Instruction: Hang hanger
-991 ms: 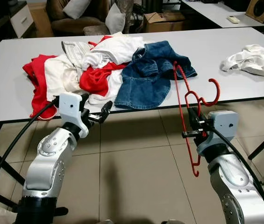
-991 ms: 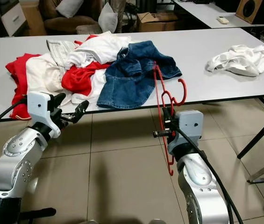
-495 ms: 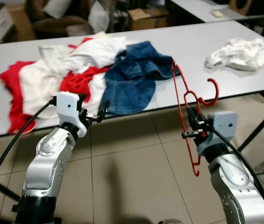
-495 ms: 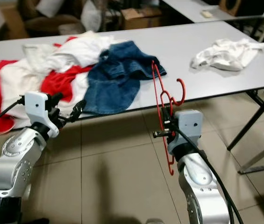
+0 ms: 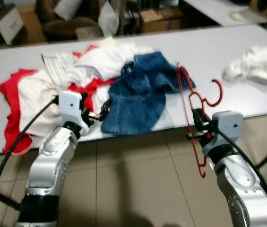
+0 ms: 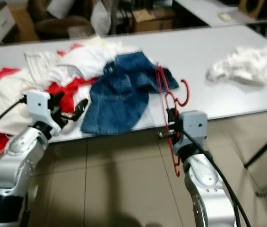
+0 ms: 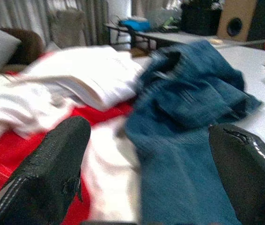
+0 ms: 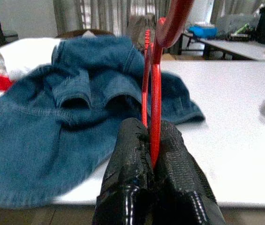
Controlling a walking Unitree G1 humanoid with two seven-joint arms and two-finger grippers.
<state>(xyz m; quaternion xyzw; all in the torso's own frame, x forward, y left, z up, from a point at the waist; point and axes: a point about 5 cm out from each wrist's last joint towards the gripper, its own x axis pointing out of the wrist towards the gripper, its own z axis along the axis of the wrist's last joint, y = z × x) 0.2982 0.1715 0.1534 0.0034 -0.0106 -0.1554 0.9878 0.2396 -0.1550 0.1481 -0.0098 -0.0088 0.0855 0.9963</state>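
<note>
White, smooth table [image 5: 228, 42] is heaped with soft clothes [image 5: 67, 75], a crumpled denim piece [image 5: 140, 94] among them. Just off the table's near edge, a thin red hanger [image 5: 190, 109] is pinched upright by the right gripper [image 8: 153, 154]. Beside the clothes, the left gripper [image 7: 155, 173] is spread wide, seemingly empty; details are blurred.

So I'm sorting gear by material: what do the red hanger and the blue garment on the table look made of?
The thin red hanger, shut in the right tool, looks like plastic or coated wire: slim, glossy rod; which one is unclear. The blue garment looks like denim: matte weave, paler stitched seams and folded cuffs.
</note>
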